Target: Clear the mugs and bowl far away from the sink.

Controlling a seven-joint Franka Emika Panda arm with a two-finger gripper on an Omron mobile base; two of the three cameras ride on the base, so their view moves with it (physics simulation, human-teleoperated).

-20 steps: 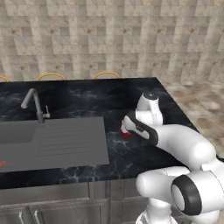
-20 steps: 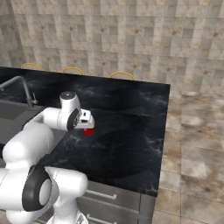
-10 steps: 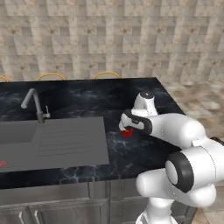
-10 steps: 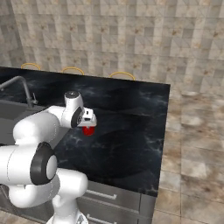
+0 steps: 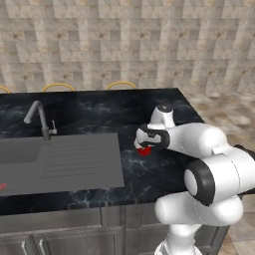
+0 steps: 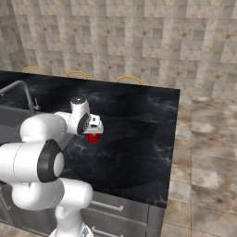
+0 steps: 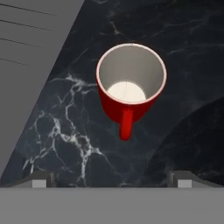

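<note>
One red mug (image 7: pixel 130 85) upright, open claw (image 7: pixel 111 179) above it

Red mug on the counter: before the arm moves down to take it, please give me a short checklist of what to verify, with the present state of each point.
1. Red mug stands upright, mouth up: ok.
2. Mug is empty, white inside is bare: ok.
3. Tool is open, fingertips wide apart: ok.
4. Nothing held in the tool: ok.
5. Mug lies between the fingertips' lines in the hand view, handle pointing toward the tool: ok.
6. Mug sits on the dark counter, apart from the sink edge: ok.
7. Height of the tool above the mug rim: cannot tell.
</note>
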